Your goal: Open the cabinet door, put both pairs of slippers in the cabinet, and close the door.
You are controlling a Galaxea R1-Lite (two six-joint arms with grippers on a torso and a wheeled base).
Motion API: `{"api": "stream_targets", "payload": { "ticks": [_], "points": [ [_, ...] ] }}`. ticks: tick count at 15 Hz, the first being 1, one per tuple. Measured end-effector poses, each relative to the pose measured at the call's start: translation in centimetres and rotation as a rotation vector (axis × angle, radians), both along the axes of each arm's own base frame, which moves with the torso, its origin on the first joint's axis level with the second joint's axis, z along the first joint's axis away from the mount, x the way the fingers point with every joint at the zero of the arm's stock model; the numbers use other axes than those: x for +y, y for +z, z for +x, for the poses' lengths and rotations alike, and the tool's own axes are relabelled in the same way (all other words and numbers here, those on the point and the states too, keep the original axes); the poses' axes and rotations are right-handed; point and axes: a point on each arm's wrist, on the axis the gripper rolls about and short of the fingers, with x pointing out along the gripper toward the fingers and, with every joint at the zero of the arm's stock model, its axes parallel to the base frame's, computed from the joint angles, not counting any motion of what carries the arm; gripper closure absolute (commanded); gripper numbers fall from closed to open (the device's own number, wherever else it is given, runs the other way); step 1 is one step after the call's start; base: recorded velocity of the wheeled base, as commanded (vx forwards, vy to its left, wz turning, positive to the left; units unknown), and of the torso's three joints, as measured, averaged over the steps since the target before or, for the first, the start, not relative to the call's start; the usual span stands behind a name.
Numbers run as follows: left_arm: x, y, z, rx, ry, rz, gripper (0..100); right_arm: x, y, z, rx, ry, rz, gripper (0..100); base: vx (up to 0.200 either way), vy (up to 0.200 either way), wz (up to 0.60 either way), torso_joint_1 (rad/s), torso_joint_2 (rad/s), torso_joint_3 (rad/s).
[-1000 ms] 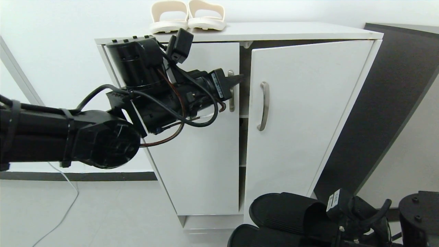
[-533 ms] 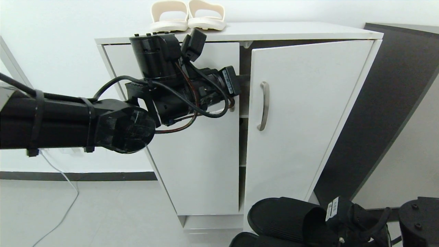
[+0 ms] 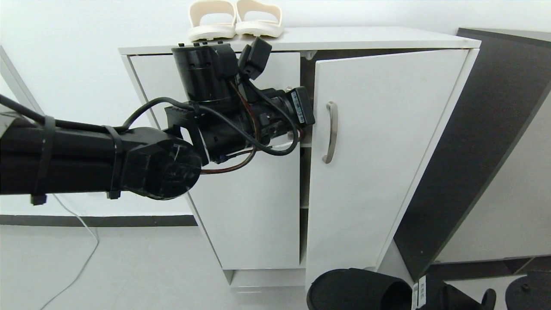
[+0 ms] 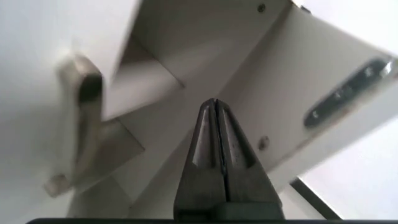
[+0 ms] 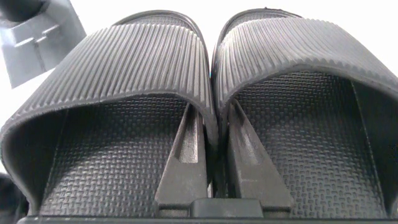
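The white cabinet [image 3: 241, 206] has its left door shut and its right door [image 3: 379, 142] ajar, with a dark gap between them. My left gripper [image 3: 308, 113] is at that gap, level with the handles. In the left wrist view the left gripper [image 4: 216, 106] is shut and empty, pointing in past the left door's handle [image 4: 81, 118]. A cream pair of slippers [image 3: 236, 19] lies on the cabinet top. My right gripper [image 5: 214, 155] is shut on the touching inner straps of the black slippers [image 5: 143, 68], low in front of the right door [image 3: 357, 290].
A dark panel [image 3: 486, 129] leans along the cabinet's right side. A white wall is behind, with a cable [image 3: 82, 262] trailing across the pale floor on the left. The right door's handle [image 3: 330, 132] is just right of the left gripper.
My left arm has moved right, bringing its gripper from in front of the left door's handle into the gap. The right arm has drawn back with the black slippers.
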Motion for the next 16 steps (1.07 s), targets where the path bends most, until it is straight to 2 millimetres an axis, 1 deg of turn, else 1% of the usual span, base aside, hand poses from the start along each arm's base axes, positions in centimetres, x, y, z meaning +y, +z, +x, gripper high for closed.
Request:
{"api": "stream_targets", "payload": {
  "ticks": [2,6,7,8,10,11,12,13,15,16],
  "points": [
    [0.0,-0.6,-1.1,0.042,-0.015,0.044,100,-0.1,-0.1,-0.3,0.002,0.013,-0.002,100,-0.200,0.000,0.00,0.002,0.00,0.002],
    [-1.7,-0.7,-6.2,-0.003,-0.144,0.098,100,-0.3,0.1,-0.6,-0.005,0.024,0.009,100,-0.200,0.000,0.00,0.001,0.00,0.005],
    [-1.9,-0.5,-7.1,-0.011,-0.167,0.095,100,-0.3,0.2,-0.7,-0.006,0.026,0.011,100,-0.200,0.000,0.00,-0.002,0.00,0.007],
    [-2.0,-0.4,-7.6,-0.019,-0.178,0.088,100,-0.3,0.2,-0.7,-0.008,0.027,0.015,100,-0.200,0.000,0.00,0.002,0.01,0.007],
    [-1.4,-0.3,-7.6,-0.040,-0.160,0.068,100,0.0,0.8,-0.3,-0.012,0.009,0.039,100,0.000,0.000,0.00,0.000,0.00,0.000],
    [-0.7,-0.4,-7.3,-0.041,-0.124,0.067,100,0.4,1.2,0.2,-0.008,-0.028,0.059,100,0.000,0.000,0.00,0.000,0.00,0.000],
    [0.2,-0.5,-7.0,-0.040,-0.078,0.066,100,0.8,1.8,1.0,-0.005,-0.103,0.084,100,0.000,0.000,0.00,0.000,0.00,0.000],
    [1.6,-0.6,-6.7,-0.037,-0.021,0.073,100,1.5,2.3,1.9,-0.007,-0.207,0.107,100,0.000,0.000,0.00,0.000,0.00,0.000],
    [5.5,-0.5,-6.4,-0.044,0.118,0.095,100,3.4,3.2,4.1,-0.056,-0.460,0.129,100,0.000,0.000,0.00,0.000,0.00,0.000],
    [7.6,-0.5,-6.7,-0.040,0.195,0.114,100,4.4,3.5,5.3,-0.093,-0.575,0.134,100,0.000,0.000,0.00,0.000,0.00,0.000]
  ]
}}
